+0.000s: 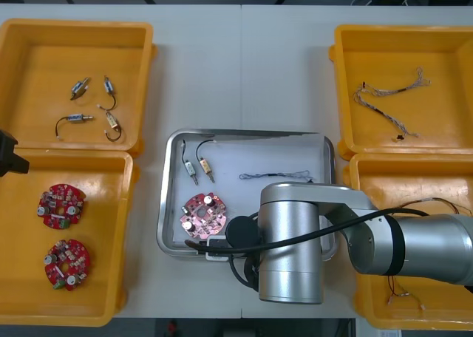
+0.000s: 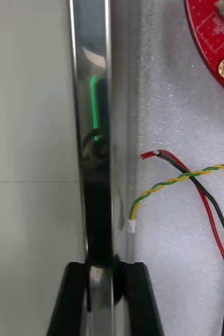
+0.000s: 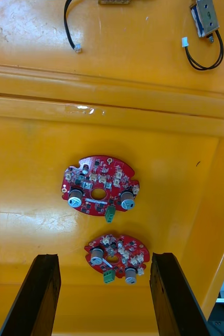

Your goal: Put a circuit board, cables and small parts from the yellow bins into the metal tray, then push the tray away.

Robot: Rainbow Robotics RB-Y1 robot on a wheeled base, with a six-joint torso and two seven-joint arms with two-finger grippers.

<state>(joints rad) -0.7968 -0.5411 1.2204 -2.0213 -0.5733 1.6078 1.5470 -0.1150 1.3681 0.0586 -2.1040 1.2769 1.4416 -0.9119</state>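
nearest the robot, the right arm (image 1: 295, 241) reaches in from 4 o'clock, and the right jaws straddle the near rim of the metal tray (image 1: 164, 204) at the tray's 6 o'clock. the two black fingers (image 2: 70, 302) stand apart by just the rim's width, closed on it, with the shiny wall rising between them. just inside that rim, on the white lining, lies a bundle of red, black and yellow-green wires (image 2: 188, 176). beyond it, toward the tray's 8 o'clock, sits a round red circuit board (image 1: 202, 216). farther in, two small metal parts (image 1: 198, 167) lie at 11 o'clock and a twisted blue and white cable (image 1: 277, 176) at 1 o'clock. at the tabletop's (image 1: 222, 71) 9 o'clock the left jaws hang wide open, holding nothing, over the near left bin (image 1: 111, 300), their tips framing two spare boards (image 3: 98, 185). the near right bin (image 1: 369, 178), partly under the arm, holds thin cables (image 1: 436, 202). the far left bin (image 1: 22, 49) holds four wired metal parts (image 1: 92, 108), and the far right bin (image 1: 451, 56) holds twisted cables (image 1: 388, 104).
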